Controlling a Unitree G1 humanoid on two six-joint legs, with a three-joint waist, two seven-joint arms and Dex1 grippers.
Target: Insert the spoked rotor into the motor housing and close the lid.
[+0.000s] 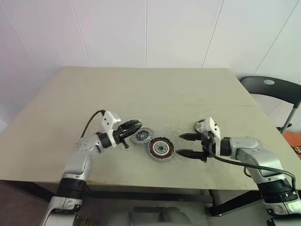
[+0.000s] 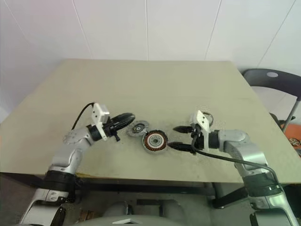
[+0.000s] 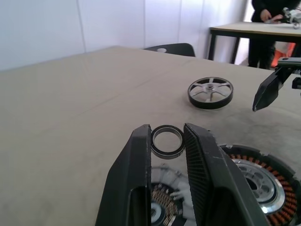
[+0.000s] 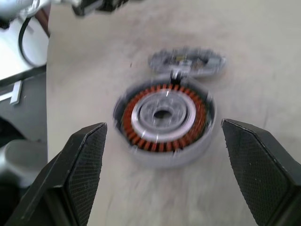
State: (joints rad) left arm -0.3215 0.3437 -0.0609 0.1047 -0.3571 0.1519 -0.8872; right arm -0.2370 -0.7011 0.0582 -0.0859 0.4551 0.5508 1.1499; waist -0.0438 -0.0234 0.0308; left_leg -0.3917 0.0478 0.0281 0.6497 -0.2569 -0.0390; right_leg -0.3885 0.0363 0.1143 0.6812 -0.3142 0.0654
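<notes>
Left wrist view: left gripper (image 3: 167, 136) is clamped on a thin black ring (image 3: 167, 141), held above the beige table (image 1: 141, 94). Squat round motor housing (image 1: 161, 148), copper-orange windings around a silver centre, sits on the table between the two grippers. Grey notched lid (image 1: 141, 136) lies touching the housing's rim, beside the left gripper. Dark-rimmed, silver-spoked rotor (image 3: 210, 92) lies flat behind the right gripper (image 1: 188, 144), whose fingers stand wide apart, empty, facing the housing.
</notes>
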